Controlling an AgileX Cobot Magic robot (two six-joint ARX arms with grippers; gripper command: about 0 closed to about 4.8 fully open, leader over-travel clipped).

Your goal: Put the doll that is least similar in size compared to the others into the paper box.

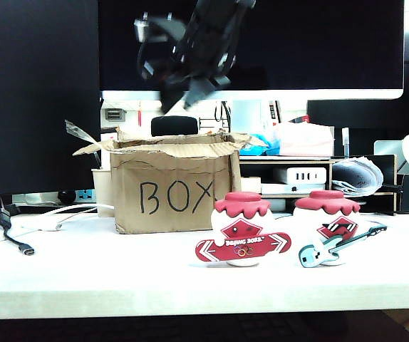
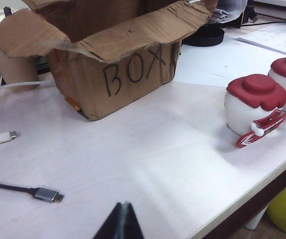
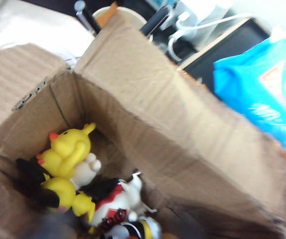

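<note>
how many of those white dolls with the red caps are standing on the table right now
2. The snowboard doll stands right of the paper box; the guitar doll stands right of that one. More may lie hidden inside the box.

"BOX" handwritten in black on the paper box [image 1: 172, 187], "BEIJING 2022" on the red snowboard [image 1: 243, 247]

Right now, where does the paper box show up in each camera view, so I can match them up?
Exterior view: the paper box stands left of centre on the table, under the right gripper.
Left wrist view: it sits across the table from the camera, lettering facing it.
Right wrist view: seen from above, toys inside.
Shared landmark: its ragged torn flaps.
</note>
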